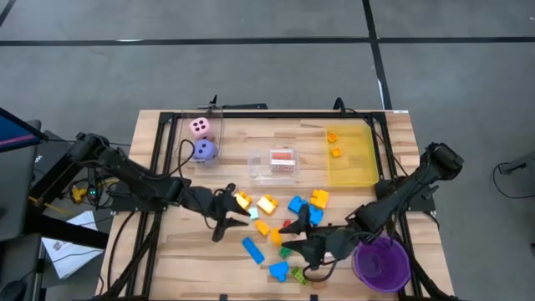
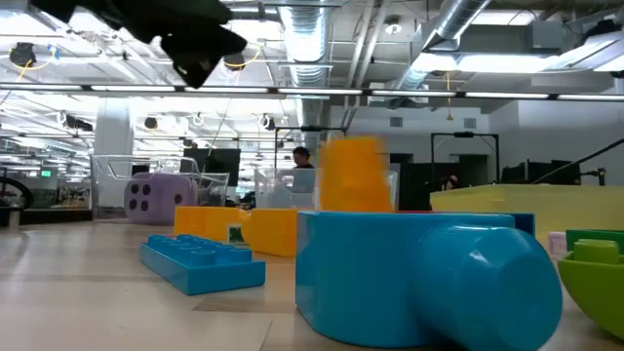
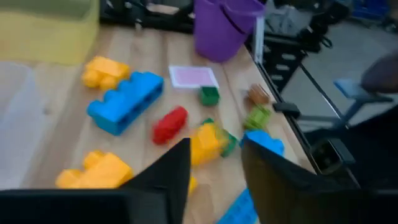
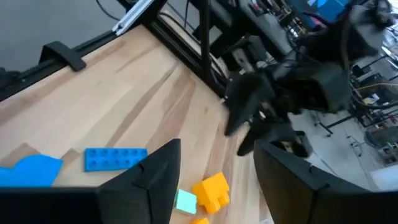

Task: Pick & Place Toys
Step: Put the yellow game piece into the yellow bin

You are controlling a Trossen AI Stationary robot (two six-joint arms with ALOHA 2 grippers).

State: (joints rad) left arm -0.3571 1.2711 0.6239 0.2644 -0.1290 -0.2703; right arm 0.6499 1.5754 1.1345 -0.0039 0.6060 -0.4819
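Wooden table (image 1: 167,251), black frame rails along its edges. Bricks (image 1: 288,226) sit clustered front-centre: yellow, orange, blue, red, green, with a long blue brick (image 1: 253,250) toward the front edge. Left gripper (image 1: 224,219) sits just left of the cluster, fingers parted with nothing between them; its wrist view shows a yellow brick (image 3: 205,142) just past the fingertips. Right gripper (image 1: 303,244) is over the cluster's right part, fingers spread, nothing held. Purple cup (image 1: 381,261) sits at the front right corner, close beside the right arm. Yellow bin (image 1: 361,159) at back right holds two orange bricks (image 1: 333,143). Clear bin (image 1: 274,165) back-centre. Pink die (image 1: 200,127) and purple die (image 1: 205,150) sit back left, well apart from the cluster. Bare wood lies front left and between dice and clear bin; the cluster's right flank is a small gap away from the cup.
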